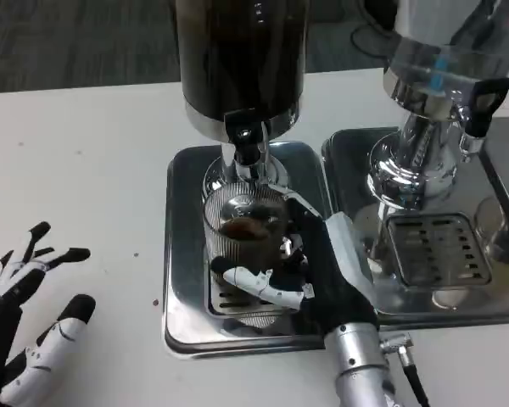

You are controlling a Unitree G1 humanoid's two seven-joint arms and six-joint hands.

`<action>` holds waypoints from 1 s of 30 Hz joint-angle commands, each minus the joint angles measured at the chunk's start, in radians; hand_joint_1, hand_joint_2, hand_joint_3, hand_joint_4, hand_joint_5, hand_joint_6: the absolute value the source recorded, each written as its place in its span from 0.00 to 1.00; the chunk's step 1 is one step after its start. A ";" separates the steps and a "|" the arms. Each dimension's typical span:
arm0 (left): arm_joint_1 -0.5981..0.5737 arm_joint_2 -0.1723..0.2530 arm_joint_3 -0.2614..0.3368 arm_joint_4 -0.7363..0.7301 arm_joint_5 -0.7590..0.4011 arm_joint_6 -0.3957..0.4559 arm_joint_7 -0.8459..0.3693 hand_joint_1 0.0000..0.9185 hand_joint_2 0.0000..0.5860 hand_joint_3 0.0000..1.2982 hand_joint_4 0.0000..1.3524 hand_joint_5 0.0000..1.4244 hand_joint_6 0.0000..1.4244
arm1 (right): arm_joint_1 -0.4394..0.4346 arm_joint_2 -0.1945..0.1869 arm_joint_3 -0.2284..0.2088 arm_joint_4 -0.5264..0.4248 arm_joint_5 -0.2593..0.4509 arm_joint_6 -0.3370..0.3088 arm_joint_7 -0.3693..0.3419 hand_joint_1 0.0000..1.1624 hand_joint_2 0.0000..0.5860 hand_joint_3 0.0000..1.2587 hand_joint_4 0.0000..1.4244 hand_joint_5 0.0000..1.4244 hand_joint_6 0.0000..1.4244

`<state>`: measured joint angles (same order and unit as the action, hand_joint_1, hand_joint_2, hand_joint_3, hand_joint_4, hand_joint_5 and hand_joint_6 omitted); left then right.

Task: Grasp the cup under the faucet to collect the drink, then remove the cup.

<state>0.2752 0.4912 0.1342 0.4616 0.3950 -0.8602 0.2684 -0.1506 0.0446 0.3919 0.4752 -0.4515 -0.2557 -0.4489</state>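
Ribbed glass cup (pixel 244 227) stands on the steel drip tray (pixel 180 254) directly beneath the black faucet (pixel 248 144) of the dark drink dispenser (pixel 242 59), with brown liquid inside. Right hand (pixel 310 271) wraps its fingers around the cup. Left hand (pixel 25 314) hovers over the white table (pixel 76 170), fingers spread, holding nothing.
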 commanded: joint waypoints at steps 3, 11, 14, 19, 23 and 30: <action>0.002 -0.004 -0.001 -0.001 -0.020 0.000 -0.011 0.00 0.38 0.26 0.03 0.10 0.01 | 0.029 0.045 0.010 0.020 -0.005 -0.042 -0.045 0.79 0.31 0.28 0.40 0.55 0.80; -0.004 -0.009 -0.004 0.006 -0.022 -0.001 -0.014 0.00 0.39 0.25 0.02 0.10 0.02 | 0.021 0.046 0.004 0.049 -0.003 -0.077 -0.074 0.79 0.34 0.30 0.42 0.59 0.87; -0.006 -0.008 -0.005 0.007 -0.024 0.000 -0.016 0.00 0.39 0.24 0.01 0.10 0.01 | 0.021 0.045 0.003 0.050 -0.008 -0.093 -0.091 0.78 0.34 0.31 0.43 0.60 0.88; -0.012 -0.002 -0.013 0.011 -0.016 0.005 -0.021 0.00 0.38 0.17 0.00 0.07 0.00 | 0.030 0.022 0.014 0.021 -0.074 -0.120 -0.162 0.78 0.34 0.32 0.44 0.61 0.89; -0.020 -0.001 -0.021 0.018 -0.017 0.005 -0.028 0.00 0.37 0.16 0.00 0.06 0.00 | 0.038 0.015 0.002 0.019 -0.082 -0.139 -0.186 0.77 0.37 0.33 0.45 0.61 0.91; -0.039 0.007 -0.044 0.040 -0.008 0.003 -0.041 0.00 0.37 0.13 0.00 0.04 0.00 | 0.057 0.000 -0.001 0.006 -0.103 -0.175 -0.233 0.76 0.38 0.33 0.46 0.63 0.92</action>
<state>0.2489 0.4905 0.0997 0.4932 0.3790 -0.8601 0.2378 -0.0990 0.0355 0.3922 0.5192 -0.5386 -0.3739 -0.6473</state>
